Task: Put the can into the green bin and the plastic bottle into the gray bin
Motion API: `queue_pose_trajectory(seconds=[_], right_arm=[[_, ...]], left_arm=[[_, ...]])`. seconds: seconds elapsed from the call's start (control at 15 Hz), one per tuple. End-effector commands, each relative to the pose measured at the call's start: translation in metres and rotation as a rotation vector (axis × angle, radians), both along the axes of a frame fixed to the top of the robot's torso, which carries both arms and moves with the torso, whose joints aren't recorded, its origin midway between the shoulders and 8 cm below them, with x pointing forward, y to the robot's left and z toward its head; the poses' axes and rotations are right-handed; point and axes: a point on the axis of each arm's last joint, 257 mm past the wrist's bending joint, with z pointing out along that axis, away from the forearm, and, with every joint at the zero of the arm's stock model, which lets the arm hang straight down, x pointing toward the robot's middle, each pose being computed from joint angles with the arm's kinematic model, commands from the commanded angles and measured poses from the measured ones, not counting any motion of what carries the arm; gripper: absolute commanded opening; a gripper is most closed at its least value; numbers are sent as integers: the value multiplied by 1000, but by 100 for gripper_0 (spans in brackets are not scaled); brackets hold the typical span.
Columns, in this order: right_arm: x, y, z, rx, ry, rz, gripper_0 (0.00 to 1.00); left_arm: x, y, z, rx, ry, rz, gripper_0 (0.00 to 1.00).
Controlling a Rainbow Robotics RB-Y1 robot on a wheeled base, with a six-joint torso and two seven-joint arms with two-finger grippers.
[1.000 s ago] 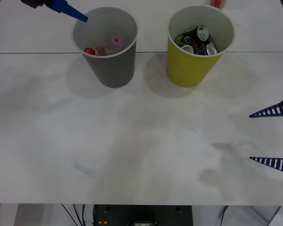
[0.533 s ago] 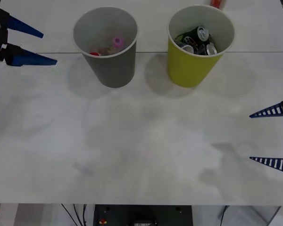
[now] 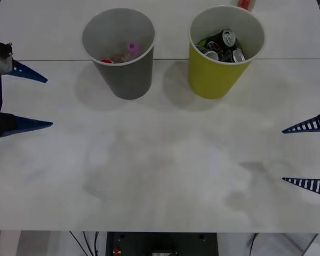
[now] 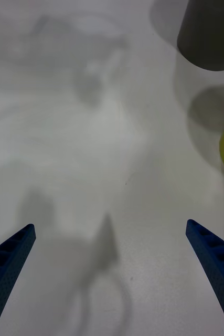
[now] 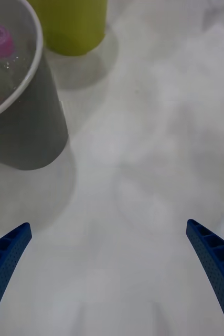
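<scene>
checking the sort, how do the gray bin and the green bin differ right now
The gray bin is dark gray and holds bottles, a pink cap and a red cap showing; the green bin is yellow-green and holds cans. The gray bin stands nearer the robot's left, the green bin nearer its right. Both are upright, tapered and the same size.

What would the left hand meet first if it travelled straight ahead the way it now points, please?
Probably the table top: the open left hand points down across bare table, passing in front of the gray bin; height is unclear.
</scene>
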Motion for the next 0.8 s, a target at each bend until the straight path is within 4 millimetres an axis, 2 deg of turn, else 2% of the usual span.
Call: queue_pose_trajectory(seconds=[0.07,0.47,0.8], right_arm=[[0,0,0,0,0,0,100],[0,0,0,0,0,0,100],[0,0,0,0,0,0,100]], left_arm=[[-18,4,-21,14,-22,-54,100],[-50,-5,-60,14,-55,-175,100],[-61,-10,-75,1,-52,-213,100]])
